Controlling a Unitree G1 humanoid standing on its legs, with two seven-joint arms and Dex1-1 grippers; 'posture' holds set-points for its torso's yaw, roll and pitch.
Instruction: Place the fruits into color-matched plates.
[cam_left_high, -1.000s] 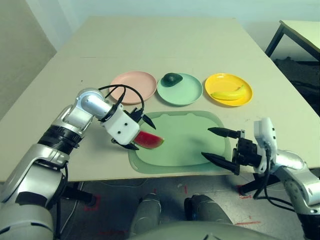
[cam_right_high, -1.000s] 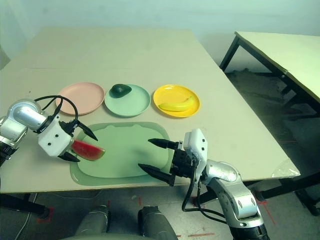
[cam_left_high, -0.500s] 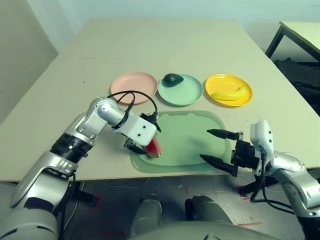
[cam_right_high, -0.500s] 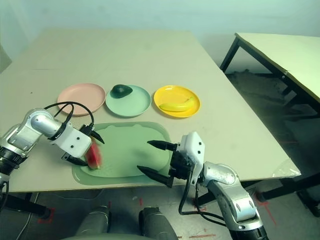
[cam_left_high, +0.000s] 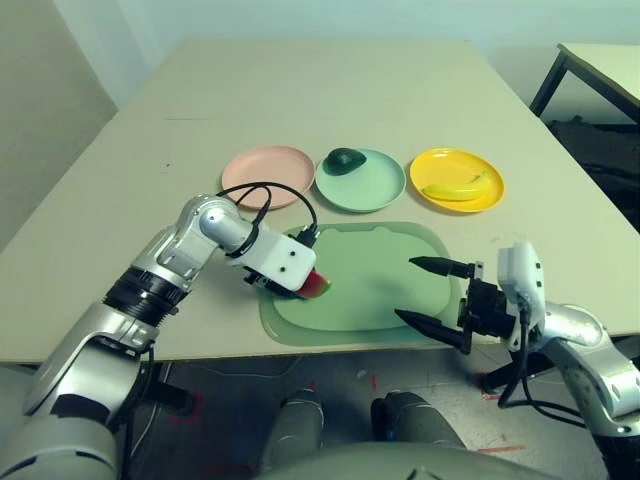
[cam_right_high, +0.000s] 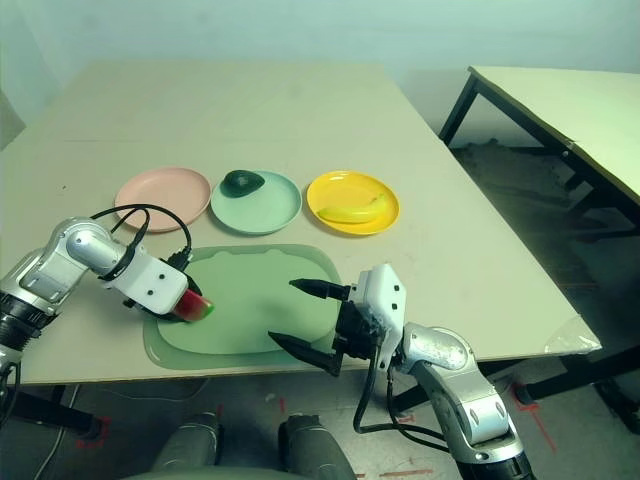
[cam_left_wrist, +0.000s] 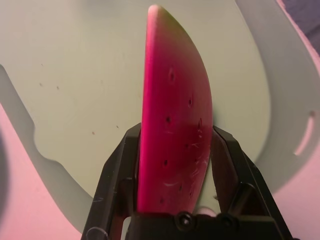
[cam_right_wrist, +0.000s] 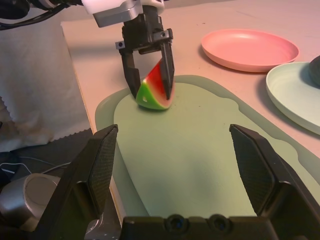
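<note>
Nearest, at the desk front edge on the right: right claw, fingers spread wide, gripping nothing, pointing left over the front right corner of the board. To its left, over the board's front left part: left claw, clamped tight on the watermelon, one black finger on the rind side, the other at the straight red edge, green rind downward, at or just above the board surface; contact with the board not clear. Beyond the board, a row of three plates, near one another: pink plate on the left, bare; green plate in the middle with the avocado on its far left part; yellow plate on the right with the banana lying across it. Past the desk's right corner, a second desk with dark legs.
</note>
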